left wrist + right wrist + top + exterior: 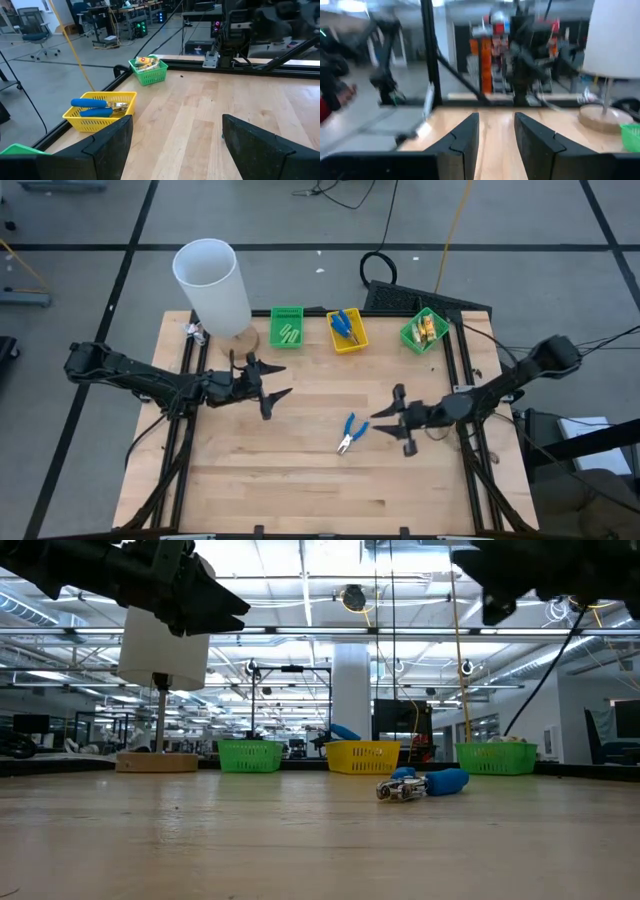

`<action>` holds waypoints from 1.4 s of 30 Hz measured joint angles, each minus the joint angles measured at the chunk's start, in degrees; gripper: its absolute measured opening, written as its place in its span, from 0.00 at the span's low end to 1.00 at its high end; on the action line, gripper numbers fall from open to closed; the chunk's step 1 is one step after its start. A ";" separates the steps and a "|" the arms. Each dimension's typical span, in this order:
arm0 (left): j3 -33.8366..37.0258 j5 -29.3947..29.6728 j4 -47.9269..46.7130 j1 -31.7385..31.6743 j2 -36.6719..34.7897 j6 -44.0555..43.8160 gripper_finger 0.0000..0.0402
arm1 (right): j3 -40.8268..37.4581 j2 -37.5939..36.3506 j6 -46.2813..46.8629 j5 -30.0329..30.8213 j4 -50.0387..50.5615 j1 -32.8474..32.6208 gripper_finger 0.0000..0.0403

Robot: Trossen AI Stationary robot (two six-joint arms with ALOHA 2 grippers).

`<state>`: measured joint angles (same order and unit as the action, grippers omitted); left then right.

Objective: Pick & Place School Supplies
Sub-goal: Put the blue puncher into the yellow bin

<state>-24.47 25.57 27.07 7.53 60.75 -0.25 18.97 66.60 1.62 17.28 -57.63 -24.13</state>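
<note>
Table (300,470): pliers (349,432) diagonal, jaws near-left.

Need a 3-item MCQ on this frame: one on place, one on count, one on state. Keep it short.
1. Where do the loose blue-handled pliers lie?
A. in the yellow bin
B. on the bare table, between the two grippers
C. under the white cylinder

2. How many slotted bins stand along the table's far edge?
A. two
B. three
C. four

3. What state is the left gripper in?
A. open, holding nothing
B. shut on the pliers
C. shut on a yellow stick

Key: 1 B, the high view shows them alone on the wood near the right gripper. 2 B, green bin, yellow bin, green bin. 3 A, its fingers are spread with only table between them.
</note>
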 joint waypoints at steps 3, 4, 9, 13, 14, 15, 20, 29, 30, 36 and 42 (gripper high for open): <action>0.00 0.01 0.00 0.00 0.00 0.00 0.77 | -6.62 -2.21 0.31 -0.70 -8.98 0.01 0.28; 0.00 0.01 0.00 0.00 0.00 0.00 0.77 | -8.41 -2.45 0.81 -0.68 -10.82 0.01 0.28; 0.00 0.00 0.15 0.00 0.00 -0.50 0.77 | -11.87 -2.55 1.87 0.81 -13.57 0.17 0.28; 0.00 0.01 0.11 0.00 0.00 0.31 0.77 | -11.96 -2.55 -1.02 2.18 -12.92 0.17 0.28; 0.00 0.01 0.11 0.00 0.00 0.23 0.77 | -11.96 -2.55 -1.16 2.17 -12.47 0.18 0.28; 0.00 -0.01 0.11 0.00 0.00 -0.08 0.77 | -11.96 -2.52 -1.66 2.18 -12.26 0.19 0.28; 0.00 -0.01 2.02 0.00 0.00 -1.19 0.77 | -11.96 -3.14 -2.62 3.52 -12.48 2.32 0.28; 0.00 0.07 4.03 0.00 0.00 -10.70 0.77 | -11.96 -3.23 2.18 0.55 -8.93 6.44 0.28; 0.00 0.37 4.36 -0.10 0.00 -11.06 0.77 | -11.96 -3.23 2.19 0.55 -8.92 6.63 0.28; 0.00 0.79 3.95 -1.58 0.00 -14.32 0.77 | -11.96 -3.23 2.19 0.55 -8.52 7.54 0.28; -0.02 -10.71 3.93 -1.33 0.00 -19.82 0.77 | -11.96 -3.23 2.19 0.55 -7.78 7.73 0.28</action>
<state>-24.49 14.86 31.00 6.20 60.75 -20.07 7.01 63.37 3.81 17.82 -65.41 -16.40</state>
